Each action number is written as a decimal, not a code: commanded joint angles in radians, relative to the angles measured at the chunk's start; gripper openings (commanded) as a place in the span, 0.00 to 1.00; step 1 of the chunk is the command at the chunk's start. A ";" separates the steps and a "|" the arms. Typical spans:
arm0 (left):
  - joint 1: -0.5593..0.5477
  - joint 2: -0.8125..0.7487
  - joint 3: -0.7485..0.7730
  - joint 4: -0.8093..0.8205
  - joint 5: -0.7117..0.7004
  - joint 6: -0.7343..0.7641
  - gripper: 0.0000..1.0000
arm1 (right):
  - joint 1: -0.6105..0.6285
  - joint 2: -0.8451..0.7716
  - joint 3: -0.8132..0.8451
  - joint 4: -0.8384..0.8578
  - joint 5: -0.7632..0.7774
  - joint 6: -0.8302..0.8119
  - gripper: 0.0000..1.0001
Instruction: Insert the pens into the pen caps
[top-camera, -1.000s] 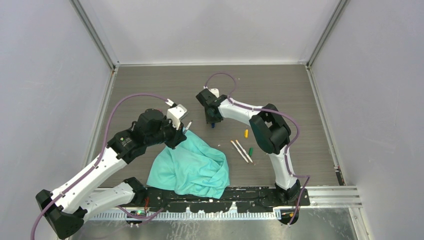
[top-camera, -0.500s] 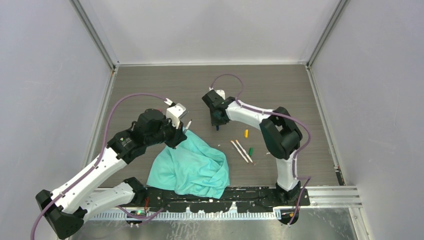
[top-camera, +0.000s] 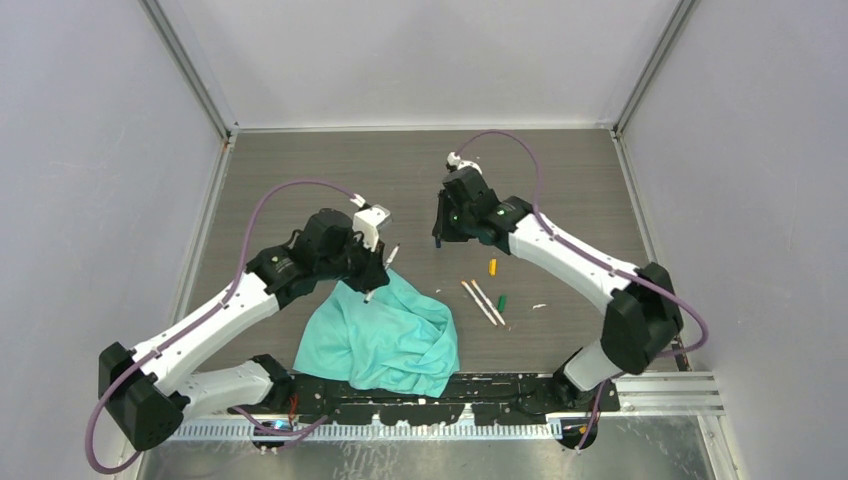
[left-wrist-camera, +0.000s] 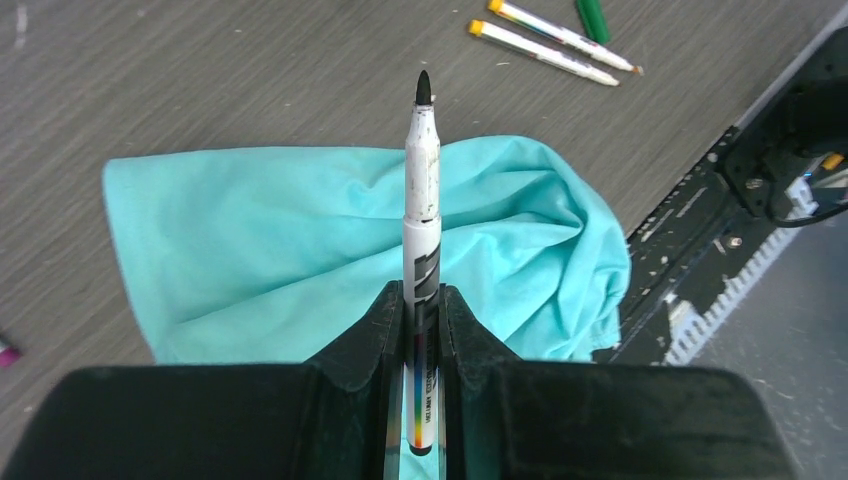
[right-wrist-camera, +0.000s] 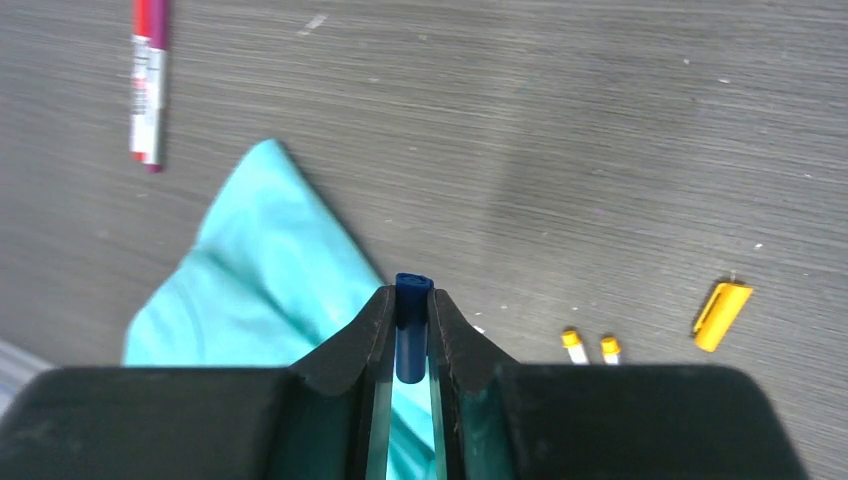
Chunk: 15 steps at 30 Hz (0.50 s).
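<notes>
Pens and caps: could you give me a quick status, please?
Left claw shut on white dark-tipped pen. Right claw shut on blue plastic cap. Path between them clear.

Five thin white-barrelled marker pens are counted: one black-tipped pen (left-wrist-camera: 422, 200), centre; two yellow-ended pens (left-wrist-camera: 545, 48), lower right of centre; apparently two capped pens (right-wrist-camera: 146, 90), upper left. Three stubby plastic caps are off the pens: blue cap (right-wrist-camera: 412, 310), yellow cap (right-wrist-camera: 720, 315), green cap (left-wrist-camera: 592, 17). One crumpled teal cloth (top-camera: 385, 335) is seen.

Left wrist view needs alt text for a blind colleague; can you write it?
The left pincer is shut on an uncapped white pen, dark tip pointing away, above a crumpled teal cloth on the grey table. At top right lie two more pens and a green cap.
</notes>
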 joint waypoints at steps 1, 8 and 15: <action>0.000 0.031 0.037 0.085 0.125 -0.052 0.00 | 0.004 -0.136 -0.030 0.118 -0.091 0.081 0.01; 0.001 0.078 0.024 0.109 0.202 -0.073 0.00 | 0.004 -0.236 -0.073 0.256 -0.122 0.161 0.01; 0.001 0.083 0.026 0.132 0.209 -0.107 0.00 | 0.026 -0.231 -0.085 0.315 -0.163 0.188 0.01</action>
